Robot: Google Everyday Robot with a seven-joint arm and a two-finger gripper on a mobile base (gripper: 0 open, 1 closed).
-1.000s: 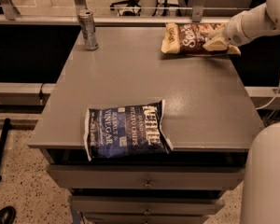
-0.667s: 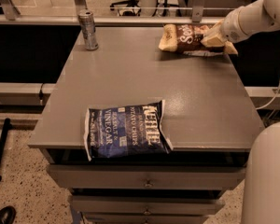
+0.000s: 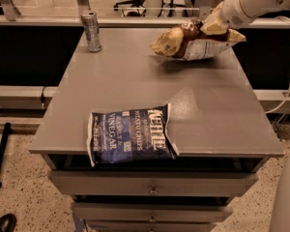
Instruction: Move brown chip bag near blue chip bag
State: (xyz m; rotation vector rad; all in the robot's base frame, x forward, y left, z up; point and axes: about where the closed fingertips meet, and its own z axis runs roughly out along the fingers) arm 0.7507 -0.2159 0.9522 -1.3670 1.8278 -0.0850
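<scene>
The brown chip bag point(image 3: 186, 43), dark brown in the middle with tan ends, hangs tilted above the far right part of the grey table point(image 3: 135, 76); its shadow lies on the tabletop below. My gripper point(image 3: 213, 25) is shut on the bag's middle, the white arm reaching in from the upper right. The blue chip bag point(image 3: 129, 135), dark navy with white lettering, lies flat at the table's front edge, its front hanging slightly over. The brown bag is well behind and to the right of it.
A silver can point(image 3: 91, 31) stands upright at the table's far left corner. Drawers point(image 3: 150, 185) sit under the tabletop. A railing point(image 3: 135, 19) runs behind the table. A white robot part point(image 3: 285, 202) is at the lower right.
The brown bag has been lifted off the table's back right corner and carried left and forward, now hanging tilted in the air. The blue bag and can have not moved.
</scene>
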